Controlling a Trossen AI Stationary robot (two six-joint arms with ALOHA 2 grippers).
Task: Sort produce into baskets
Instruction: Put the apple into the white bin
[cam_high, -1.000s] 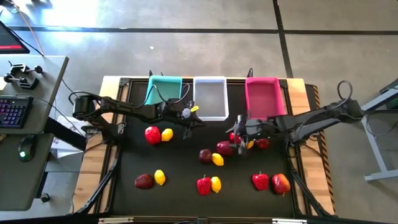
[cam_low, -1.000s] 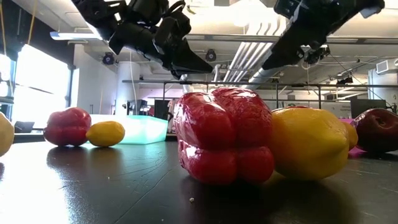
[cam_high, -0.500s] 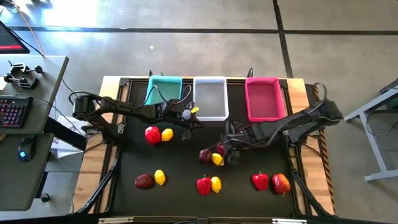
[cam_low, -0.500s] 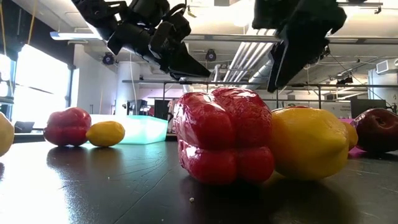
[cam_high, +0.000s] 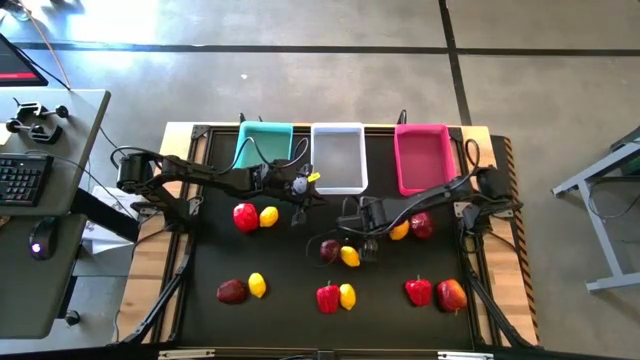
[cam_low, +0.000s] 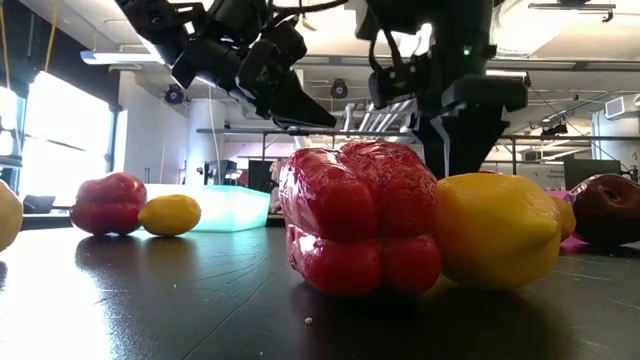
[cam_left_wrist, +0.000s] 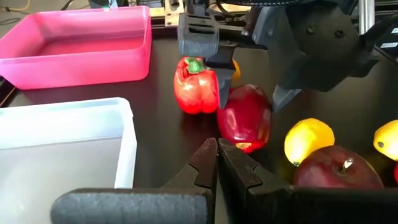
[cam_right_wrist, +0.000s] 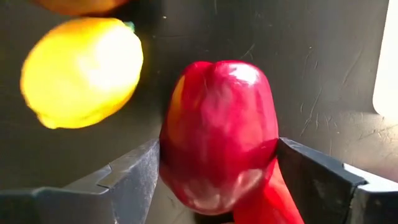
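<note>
Red peppers, dark maroon fruits and lemons lie scattered on the black table (cam_high: 300, 320). The teal basket (cam_high: 265, 145), white basket (cam_high: 338, 158) and pink basket (cam_high: 422, 158) stand in a row at the far edge. My right gripper (cam_high: 360, 238) is low over the table's middle, around a dark red fruit (cam_right_wrist: 217, 137), which also shows in the left wrist view (cam_left_wrist: 244, 121) beside a red pepper (cam_left_wrist: 196, 87). My left gripper (cam_high: 300, 200) is shut and empty, hovering near the white basket. My right gripper has the dark red fruit between its two fingers, one finger (cam_right_wrist: 134, 171) on each of two opposite sides (cam_right_wrist: 168, 162); no gap shows at either side. The fingers come from above, pointing down. The fruit's underside rests on the table.
A lemon (cam_high: 349, 256) and a maroon fruit (cam_high: 329, 250) lie just near of my right gripper. Another lemon (cam_high: 399, 231) and maroon fruit (cam_high: 422, 226) lie to its right. A pepper (cam_high: 244, 216) and lemon (cam_high: 268, 215) sit left of my left gripper. More produce lines the near edge.
My right gripper has turned to point downward and come down around the dark red fruit. The fruit has stayed in place.
</note>
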